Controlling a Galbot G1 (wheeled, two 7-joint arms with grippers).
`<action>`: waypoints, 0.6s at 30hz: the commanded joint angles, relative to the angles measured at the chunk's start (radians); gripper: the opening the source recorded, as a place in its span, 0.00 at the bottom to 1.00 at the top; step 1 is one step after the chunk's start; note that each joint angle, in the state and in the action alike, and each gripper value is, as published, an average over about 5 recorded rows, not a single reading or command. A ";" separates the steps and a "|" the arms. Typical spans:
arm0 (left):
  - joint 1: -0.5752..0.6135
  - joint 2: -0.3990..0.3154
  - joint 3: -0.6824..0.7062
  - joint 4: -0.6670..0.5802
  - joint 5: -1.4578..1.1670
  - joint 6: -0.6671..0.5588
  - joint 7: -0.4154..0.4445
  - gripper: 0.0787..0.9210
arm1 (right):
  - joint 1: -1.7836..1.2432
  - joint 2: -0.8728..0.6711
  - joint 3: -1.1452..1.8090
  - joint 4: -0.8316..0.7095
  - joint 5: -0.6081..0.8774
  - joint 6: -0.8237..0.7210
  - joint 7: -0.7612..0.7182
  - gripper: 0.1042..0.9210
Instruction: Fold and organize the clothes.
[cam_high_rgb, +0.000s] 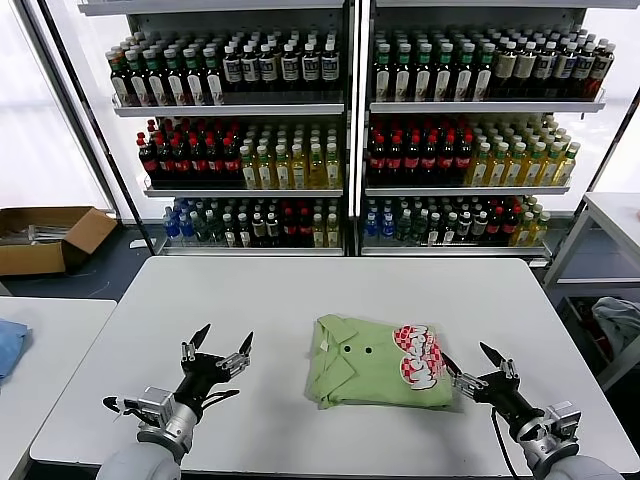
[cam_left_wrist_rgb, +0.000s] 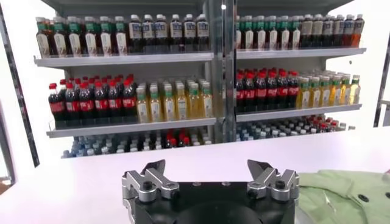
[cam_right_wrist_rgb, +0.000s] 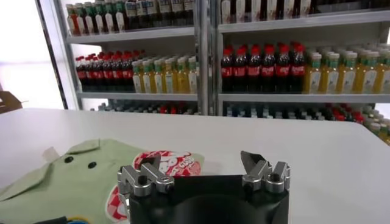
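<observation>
Both hands sit wide open, holding nothing: left hand well clear, right hand just beside the shirt. It's folded mid-counter, so probably done. Bottle shelves behind.

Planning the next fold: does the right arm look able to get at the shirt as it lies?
Probably yes. The right gripper is open beside the folded green shirt at its printed edge, with only bare table around. The left gripper waits open, apart.
</observation>
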 joint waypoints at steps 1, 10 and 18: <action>0.003 -0.061 0.000 -0.028 0.017 0.014 0.000 0.88 | -0.006 0.011 0.004 0.008 -0.010 0.009 -0.006 0.88; 0.015 -0.060 0.000 -0.013 0.049 0.002 0.000 0.88 | 0.009 0.006 -0.012 0.019 -0.014 0.011 -0.009 0.88; 0.003 -0.093 0.008 0.008 0.075 0.003 0.002 0.88 | 0.017 0.009 -0.011 0.011 -0.028 0.005 0.006 0.88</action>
